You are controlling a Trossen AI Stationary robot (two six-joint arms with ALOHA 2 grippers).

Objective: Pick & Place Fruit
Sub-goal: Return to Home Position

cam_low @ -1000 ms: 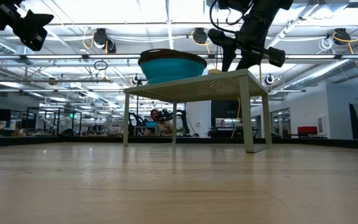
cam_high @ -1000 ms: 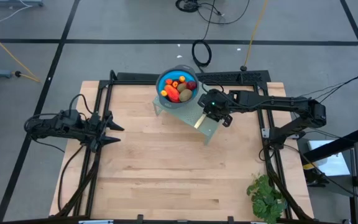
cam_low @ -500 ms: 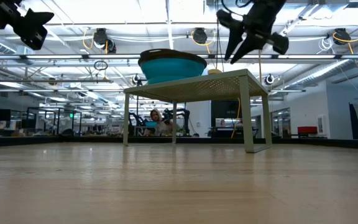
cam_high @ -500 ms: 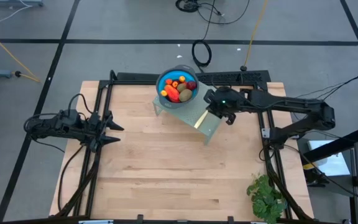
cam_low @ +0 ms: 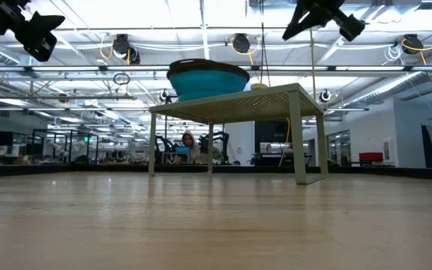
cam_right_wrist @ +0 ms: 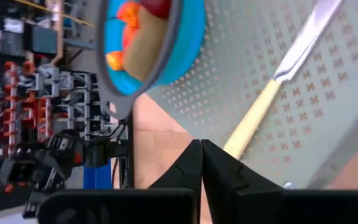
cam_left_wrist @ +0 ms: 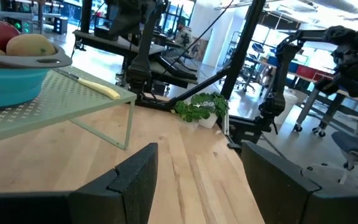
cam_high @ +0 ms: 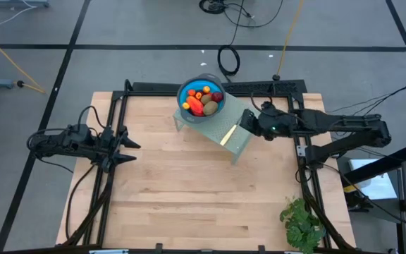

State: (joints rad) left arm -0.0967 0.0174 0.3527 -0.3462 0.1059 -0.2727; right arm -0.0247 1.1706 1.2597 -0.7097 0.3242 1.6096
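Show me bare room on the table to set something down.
Free: the middle and front of the table, between the left gripper, the shelf and the plant. Crowded: the shelf at the back, holding the bowl of fruit and the knife, right gripper at its edge.

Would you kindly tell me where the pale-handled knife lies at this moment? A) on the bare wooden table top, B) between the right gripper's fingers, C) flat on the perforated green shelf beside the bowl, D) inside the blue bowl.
C: the knife lies flat on the perforated shelf next to the blue bowl, while the right gripper is shut with nothing between its fingers.
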